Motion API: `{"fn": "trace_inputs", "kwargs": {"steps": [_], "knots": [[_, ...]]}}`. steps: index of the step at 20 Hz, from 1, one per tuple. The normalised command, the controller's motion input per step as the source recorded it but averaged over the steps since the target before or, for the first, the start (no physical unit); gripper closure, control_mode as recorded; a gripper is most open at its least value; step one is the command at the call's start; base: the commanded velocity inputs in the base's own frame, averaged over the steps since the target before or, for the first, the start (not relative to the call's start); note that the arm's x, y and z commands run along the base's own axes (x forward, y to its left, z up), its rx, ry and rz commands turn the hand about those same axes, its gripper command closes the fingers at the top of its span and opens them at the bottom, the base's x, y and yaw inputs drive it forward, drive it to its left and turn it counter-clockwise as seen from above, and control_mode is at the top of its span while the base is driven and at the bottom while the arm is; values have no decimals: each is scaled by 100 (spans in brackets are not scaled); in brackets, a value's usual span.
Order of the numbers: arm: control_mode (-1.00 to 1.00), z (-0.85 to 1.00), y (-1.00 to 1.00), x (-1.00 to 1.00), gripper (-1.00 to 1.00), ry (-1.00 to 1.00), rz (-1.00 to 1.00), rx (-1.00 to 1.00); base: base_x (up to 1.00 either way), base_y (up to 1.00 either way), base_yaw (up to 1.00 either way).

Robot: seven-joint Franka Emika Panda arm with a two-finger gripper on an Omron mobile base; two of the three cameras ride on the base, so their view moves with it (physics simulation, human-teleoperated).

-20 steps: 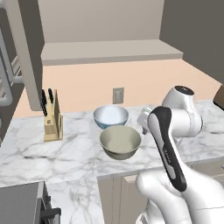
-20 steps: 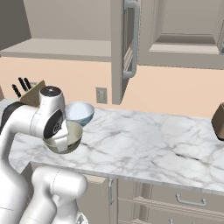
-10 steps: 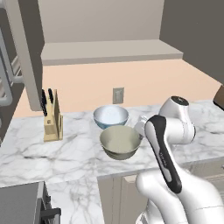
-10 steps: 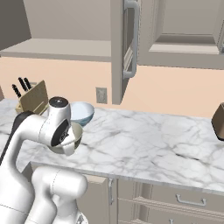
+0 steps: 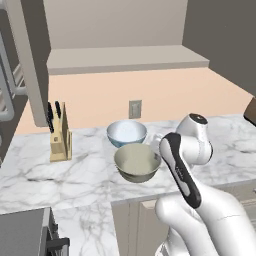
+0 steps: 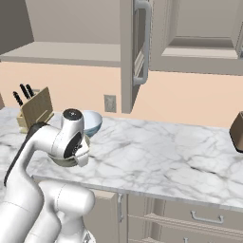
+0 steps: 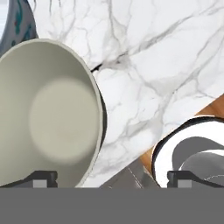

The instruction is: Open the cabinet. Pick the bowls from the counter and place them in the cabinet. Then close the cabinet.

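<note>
The olive-beige bowl (image 7: 43,122) sits on the white marble counter (image 7: 153,65), with my gripper (image 7: 113,177) open just above it. The bowl's right rim lies between the two fingertips (image 7: 43,178). The pale blue-white bowl (image 7: 17,19) stands right behind it. In the left base view the olive bowl (image 5: 137,161) is near the counter's front edge and the blue-white bowl (image 5: 126,132) behind it, with my wrist to their right. The cabinet (image 5: 125,57) stands open above, its door (image 6: 135,47) swung out. In the right base view the olive bowl (image 6: 64,160) is mostly hidden by my hand.
A wooden knife block (image 5: 60,137) stands at the counter's (image 5: 50,175) left, a wall outlet (image 5: 135,108) behind the bowls. A dark appliance (image 6: 237,133) sits at the far right. A grey appliance (image 5: 25,232) is at the lower left. Drawers (image 6: 204,218) lie below the counter.
My wrist has come down and in toward the olive-beige bowl. The jaws have stayed open. The bowls have not moved.
</note>
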Motion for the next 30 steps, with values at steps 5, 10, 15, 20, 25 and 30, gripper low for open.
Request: {"fn": "trace_inputs", "kwargs": {"steps": [5,10,15,20,25,30], "knots": [[-100,-23,0,31,-100,0,0,0,0,0,0],[-100,-23,0,32,-100,2,0,0,0,0,0],[-100,-25,0,35,-100,1,0,0,0,0,0],[-100,-33,0,18,-100,2,0,0,0,0,0],[-100,-52,11,0,100,4,0,2,0,0,0],[-100,-59,6,0,100,5,0,3,0,0,0]]}}
